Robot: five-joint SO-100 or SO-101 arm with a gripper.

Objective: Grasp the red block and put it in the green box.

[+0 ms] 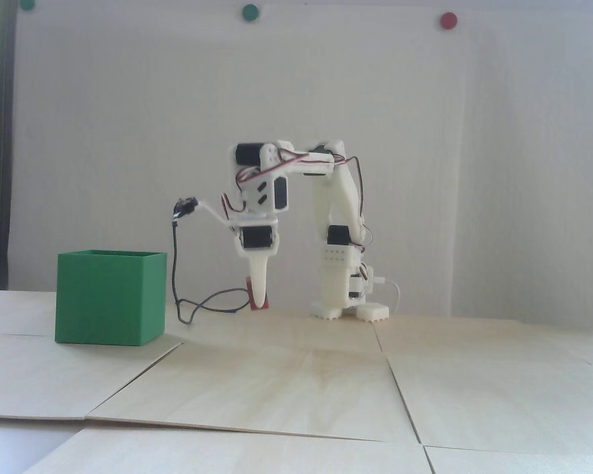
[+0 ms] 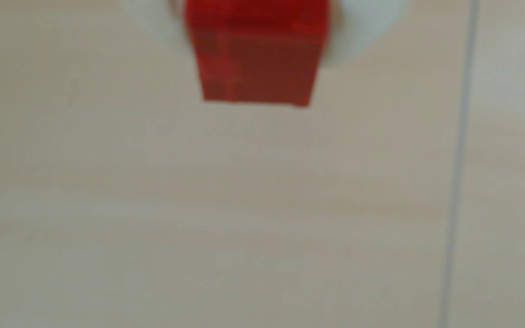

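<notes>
Now, grip: your gripper [image 1: 260,305] points straight down with its white fingers on either side of the block [image 1: 251,295]; the wrist view shows the block [image 2: 256,53] filling the gap between two blurred white shapes, so the fingers look closed on it, though the blur keeps you from being sure of firm contact.
Block: right at your fingertips, low, just above the table [image 1: 296,385].
Box: the box [image 1: 109,297] stands well off to the tool's left in the fixed view, open top up, rim at roughly the height of the gripper's body.
Squeeze: judge the hold before you lift higher; the block looks matte and rigid, so a steady clamp should do.
Lift: go straight up first, high enough for the block's lower edge to clear the box rim, then swing across.
Hazard: the dark cable [image 1: 197,301] loops on the table between the tool and the box; keep the block above it.
Release: centre over the opening before opening the fingers.
</notes>
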